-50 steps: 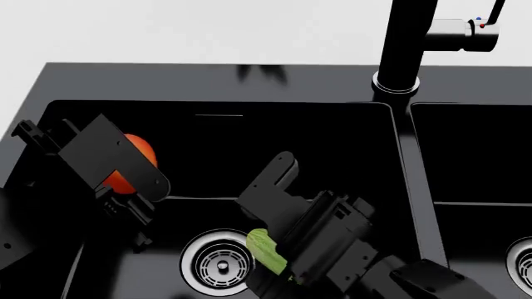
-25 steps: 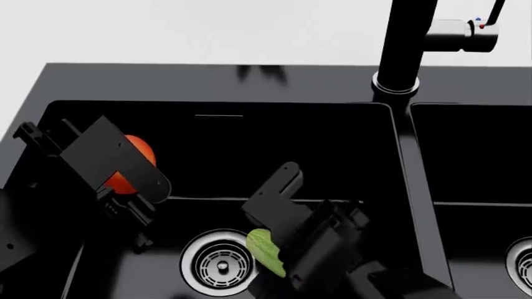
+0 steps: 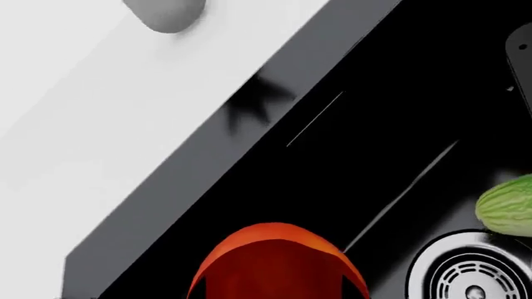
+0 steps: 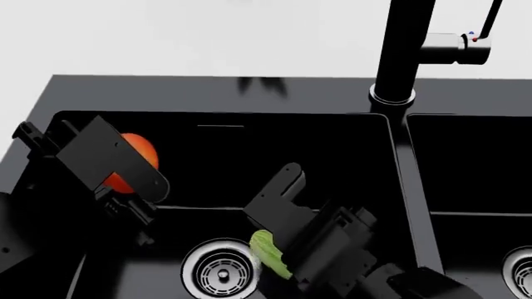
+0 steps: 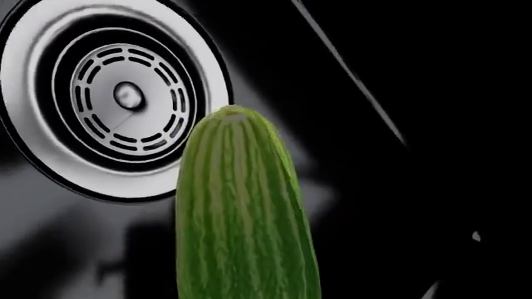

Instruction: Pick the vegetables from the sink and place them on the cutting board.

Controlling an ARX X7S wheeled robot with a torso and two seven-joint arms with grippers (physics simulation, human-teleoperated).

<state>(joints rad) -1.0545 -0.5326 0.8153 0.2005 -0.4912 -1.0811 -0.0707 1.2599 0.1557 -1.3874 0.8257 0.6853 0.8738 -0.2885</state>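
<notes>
The red tomato [image 4: 141, 149] hangs near the left wall of the black sink's [image 4: 208, 93] left basin, and my left gripper [image 4: 124, 168] is shut on it. In the left wrist view the tomato [image 3: 278, 261] shows at the bottom edge. My right gripper [image 4: 278, 240] is shut on the light-green cucumber [image 4: 268, 252], whose free end is beside the steel drain strainer [image 4: 218, 271]. The right wrist view shows the striped cucumber [image 5: 245, 212] standing out from the jaws, just beside the strainer [image 5: 116, 99]. The cutting board is out of view.
A tall black faucet [image 4: 403, 43] with a side handle [image 4: 453, 47] rises behind the divider [image 4: 407, 187] between the basins. The right basin has its own strainer [image 4: 522, 268]. White counter [image 4: 166, 31] lies behind the sink.
The head view has tilted, so the sink sits lower in the picture. My right gripper has shifted slightly with the cucumber in it. My left gripper still holds the tomato in the same spot.
</notes>
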